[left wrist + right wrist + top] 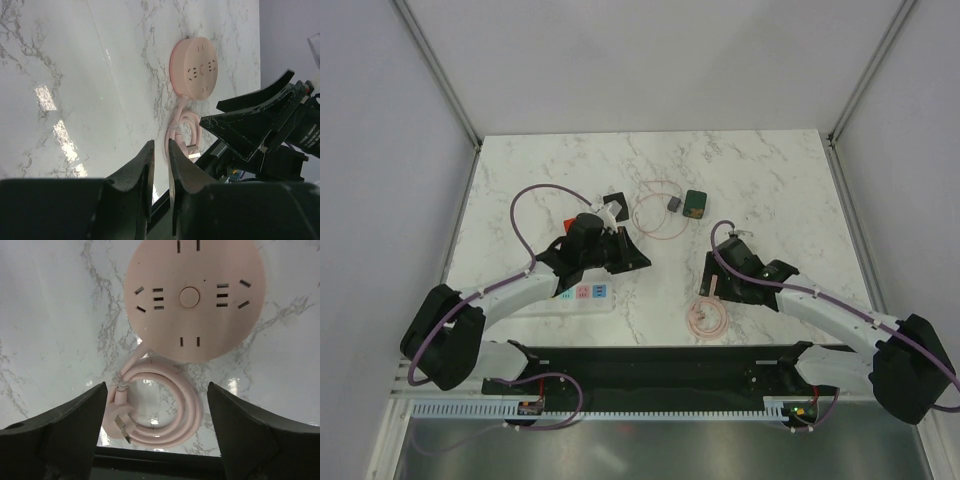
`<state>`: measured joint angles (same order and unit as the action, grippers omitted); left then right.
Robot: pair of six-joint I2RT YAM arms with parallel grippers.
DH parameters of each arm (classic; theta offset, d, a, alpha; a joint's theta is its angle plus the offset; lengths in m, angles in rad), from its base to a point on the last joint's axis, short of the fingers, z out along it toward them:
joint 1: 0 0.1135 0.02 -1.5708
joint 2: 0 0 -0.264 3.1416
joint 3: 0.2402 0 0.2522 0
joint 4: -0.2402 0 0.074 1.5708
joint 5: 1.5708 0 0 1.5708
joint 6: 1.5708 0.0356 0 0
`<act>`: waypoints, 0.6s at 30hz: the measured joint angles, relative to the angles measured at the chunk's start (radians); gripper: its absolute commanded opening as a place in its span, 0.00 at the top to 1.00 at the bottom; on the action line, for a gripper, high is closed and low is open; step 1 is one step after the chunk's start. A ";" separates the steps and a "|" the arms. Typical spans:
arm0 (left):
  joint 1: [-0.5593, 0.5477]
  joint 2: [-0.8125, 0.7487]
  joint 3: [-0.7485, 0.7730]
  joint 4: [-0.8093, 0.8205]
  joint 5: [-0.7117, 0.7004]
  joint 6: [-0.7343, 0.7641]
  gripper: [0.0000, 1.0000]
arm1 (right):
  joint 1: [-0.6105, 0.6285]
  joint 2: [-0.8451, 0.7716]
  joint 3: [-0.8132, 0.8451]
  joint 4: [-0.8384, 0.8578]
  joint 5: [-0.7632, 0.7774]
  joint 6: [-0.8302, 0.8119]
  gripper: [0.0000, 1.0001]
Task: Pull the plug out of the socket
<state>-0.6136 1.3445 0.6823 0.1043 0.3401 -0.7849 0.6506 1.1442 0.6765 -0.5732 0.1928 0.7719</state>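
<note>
Left jaws are all but together in the left wrist view, with just a thin slit where bare worktop (75, 75) shows through and nothing pinched in it. Right jaws are spread wide, one finger in each lower corner of the right wrist view, also gripping nothing.

Between those right fingers I'm looking straight down on a round pink outlet puck (195, 295) in the upper middle of the frame. Its pink cord (192, 405) is coiled just below it and runs up to its edge.

The socket (585, 293), the long white strip with pastel outlets, lies lower left of centre in the top view. My left arm (510, 292) crosses over its left end, so I only get part of it and honestly can't tell if a plug is seated there.

Above centre there's a thin cable loop (655, 212) and a small dark block (697, 203), well apart from the strip.
</note>
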 measured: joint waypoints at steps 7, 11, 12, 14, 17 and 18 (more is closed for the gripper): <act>-0.007 -0.082 0.001 -0.029 -0.056 0.002 0.74 | 0.085 0.015 -0.074 0.103 0.087 0.197 0.41; -0.007 -0.139 -0.002 -0.033 -0.082 0.002 0.73 | 0.085 0.090 -0.074 0.162 0.108 0.256 0.41; -0.007 -0.147 -0.002 -0.037 -0.086 0.002 0.73 | 0.085 0.103 -0.074 0.170 0.113 0.264 0.43; -0.007 -0.163 -0.003 -0.053 -0.103 0.004 0.72 | 0.085 0.130 -0.074 0.190 0.125 0.279 0.50; -0.007 -0.183 -0.007 -0.066 -0.123 0.013 0.71 | 0.085 0.169 -0.068 0.205 0.140 0.299 0.56; -0.007 -0.189 -0.010 -0.072 -0.128 0.016 0.71 | 0.085 0.180 -0.066 0.211 0.146 0.306 0.56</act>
<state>-0.6205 1.1553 0.6727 0.0322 0.2123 -0.7692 0.7361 1.3247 0.6109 -0.3626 0.3389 1.0775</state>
